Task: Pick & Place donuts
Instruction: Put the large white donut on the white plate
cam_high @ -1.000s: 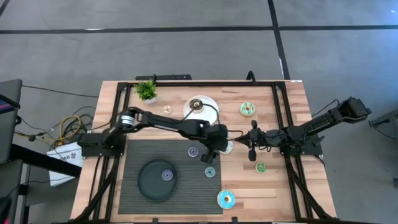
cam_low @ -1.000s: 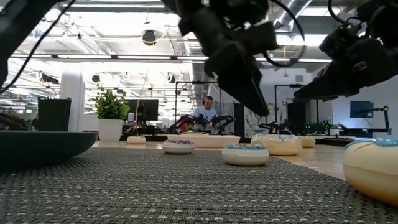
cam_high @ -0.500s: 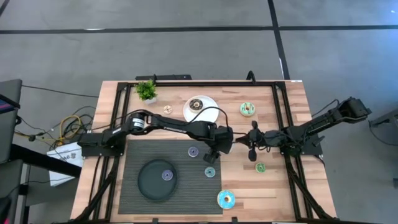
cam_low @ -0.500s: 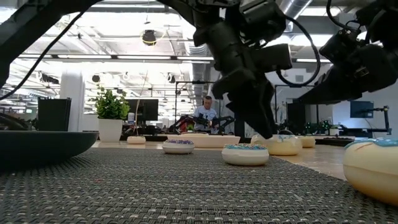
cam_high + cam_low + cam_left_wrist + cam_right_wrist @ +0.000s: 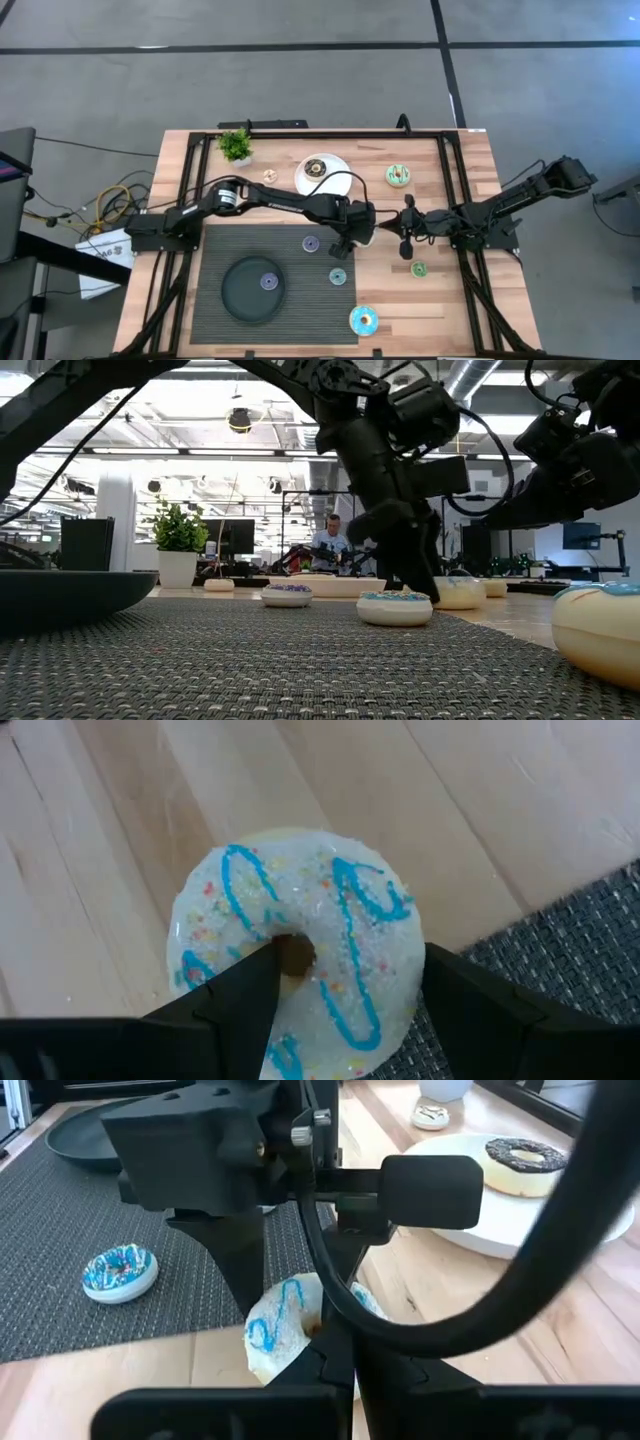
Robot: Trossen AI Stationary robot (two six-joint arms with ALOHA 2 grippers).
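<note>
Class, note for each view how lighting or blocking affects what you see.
Low view: bright ceiling lights behind turn the left gripper into a dark silhouette. Left wrist view: even light; its fingers straddle the white donut's ring, one in the hole, hiding some icing. Right wrist view: the left arm blocks much of that donut. High view: the right gripper waits nearby.

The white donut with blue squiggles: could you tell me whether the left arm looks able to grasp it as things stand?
Probably yes. The left pincer is open right over the white donut, one finger at its hole and the other past its outer edge, and nothing lies between.
</note>
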